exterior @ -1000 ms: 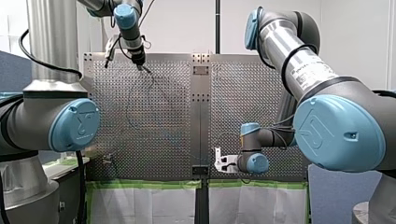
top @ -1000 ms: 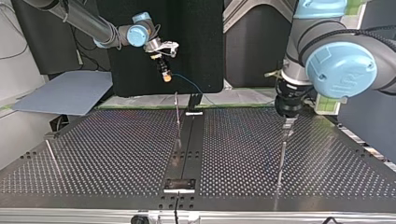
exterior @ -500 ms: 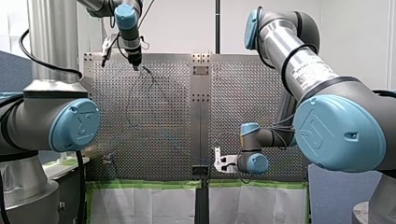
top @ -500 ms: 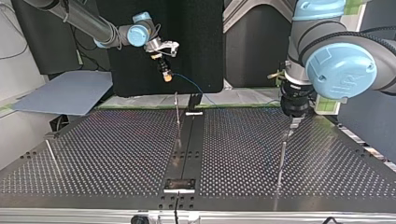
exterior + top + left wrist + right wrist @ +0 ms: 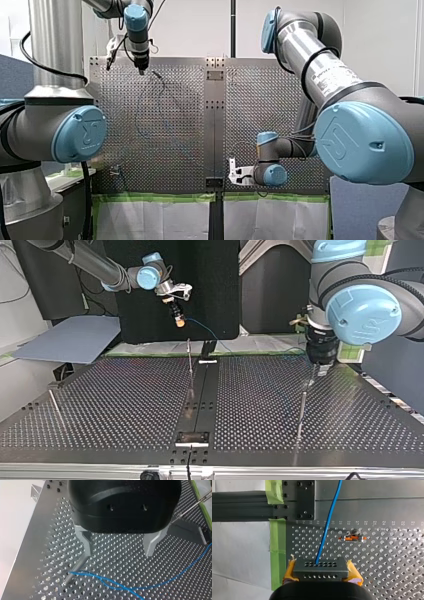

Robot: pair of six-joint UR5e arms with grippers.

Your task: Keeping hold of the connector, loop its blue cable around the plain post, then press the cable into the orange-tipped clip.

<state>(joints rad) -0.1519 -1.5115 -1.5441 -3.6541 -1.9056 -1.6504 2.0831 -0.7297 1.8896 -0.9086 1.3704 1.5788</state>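
**Right gripper clamps the connector while the left one stands open by the post**

In the right wrist view, the right gripper (image 5: 321, 566) has its yellow pads pressed against both ends of the grey connector (image 5: 321, 573), gripping it firmly. The blue cable (image 5: 329, 522) leaves the connector's face and runs straight ahead over the perforated surface (image 5: 387, 562). The orange-tipped clip (image 5: 352, 538) sits on the surface ahead of the gripper, off to one side of the cable and apart from it.

In the top view, this gripper hangs in the upper left of the frame, above the far edge of the surface. The cable droops from it toward the upper centre.

In the left wrist view, the left gripper (image 5: 118, 554) is open, its two metal fingers spread wide over the holes of the surface. The plain post (image 5: 77, 566) stands just beside one finger, outside the gap. The cable reaches the post, bends against it and doubles back, and its two strands run away across the surface beyond the fingertips. In the top view, this gripper is in the upper right of the frame, just above the post
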